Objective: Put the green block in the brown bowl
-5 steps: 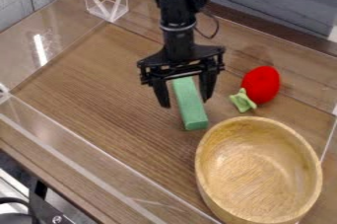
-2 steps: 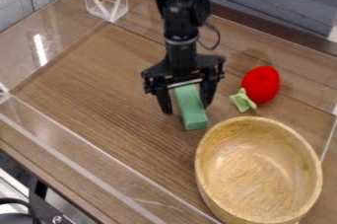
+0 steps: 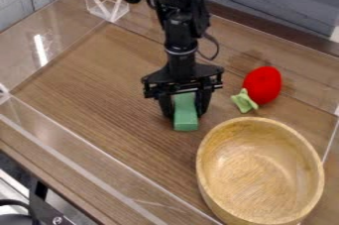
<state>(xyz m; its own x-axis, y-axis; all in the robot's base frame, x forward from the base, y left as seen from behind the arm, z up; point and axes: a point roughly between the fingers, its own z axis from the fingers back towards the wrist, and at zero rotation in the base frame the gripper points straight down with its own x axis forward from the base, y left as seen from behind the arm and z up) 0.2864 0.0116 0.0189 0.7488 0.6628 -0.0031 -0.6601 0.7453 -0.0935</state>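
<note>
Gripper fingers (image 3: 183,92) straddled the green block (image 3: 185,112), whether gripping it being impossible to tell; the brown bowl (image 3: 260,171) waited beside them, its thick rim liable to catch a block carried too low.

Red strawberry-like toy (image 3: 263,84) lying toward the right edge of the wooden worktop (image 3: 79,92), with green stem piece (image 3: 244,100) at its lower left. Clear, angular wire-like object (image 3: 106,5) near the far left corner. Black cables (image 3: 24,197) beyond the near left edge.
</note>
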